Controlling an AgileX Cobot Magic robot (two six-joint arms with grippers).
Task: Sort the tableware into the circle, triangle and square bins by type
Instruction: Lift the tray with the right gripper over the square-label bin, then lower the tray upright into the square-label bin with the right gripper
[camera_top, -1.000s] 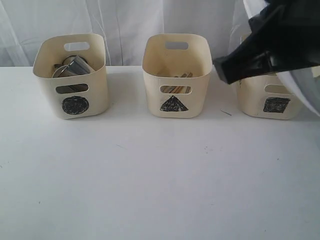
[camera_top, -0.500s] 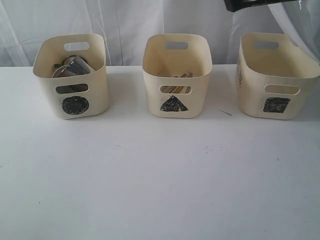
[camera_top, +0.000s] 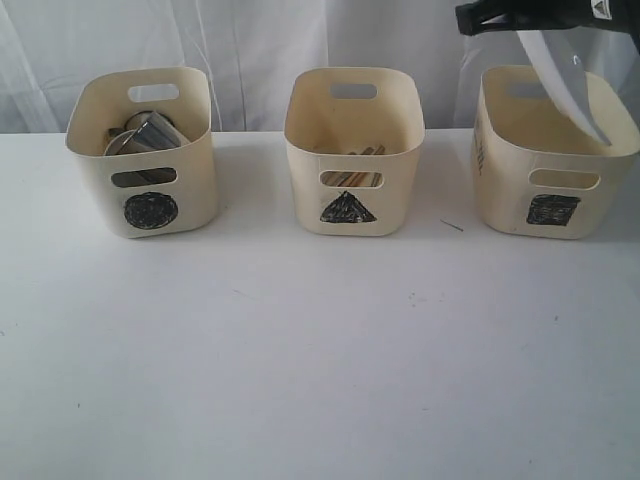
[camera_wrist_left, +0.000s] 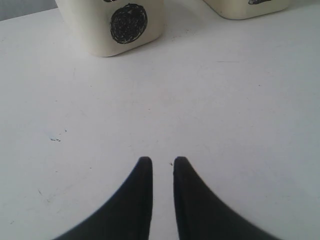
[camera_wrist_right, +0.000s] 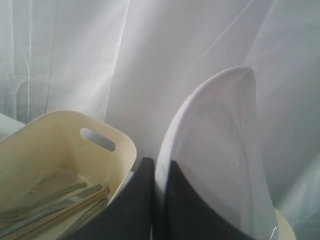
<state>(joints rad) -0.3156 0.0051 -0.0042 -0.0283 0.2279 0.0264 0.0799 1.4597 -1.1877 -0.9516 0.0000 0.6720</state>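
My right gripper (camera_top: 525, 25) (camera_wrist_right: 161, 162) is shut on the rim of the large white round plate (camera_top: 566, 88) (camera_wrist_right: 220, 150). The plate hangs edge-down, tilted over the open top of the square bin (camera_top: 545, 190). The circle bin (camera_top: 140, 190) (camera_wrist_left: 125, 30) holds steel mugs (camera_top: 145, 133). Steel cutlery and wooden chopsticks (camera_wrist_right: 55, 200) (camera_top: 352, 152) lie in the triangle bin (camera_top: 352, 205) (camera_wrist_right: 55, 145). My left gripper (camera_wrist_left: 162, 161) hovers over bare table in front of the circle bin, its fingers slightly apart with nothing between them; the exterior view does not show it.
The three bins stand in a row along the back of the white table (camera_top: 320, 350), with a white curtain (camera_top: 260, 40) right behind them. A corner of the triangle bin (camera_wrist_left: 245, 7) shows in the left wrist view.
The right arm has moved from in front of the square bin to above it. The plate now hangs over that bin's opening. The left gripper has not moved.
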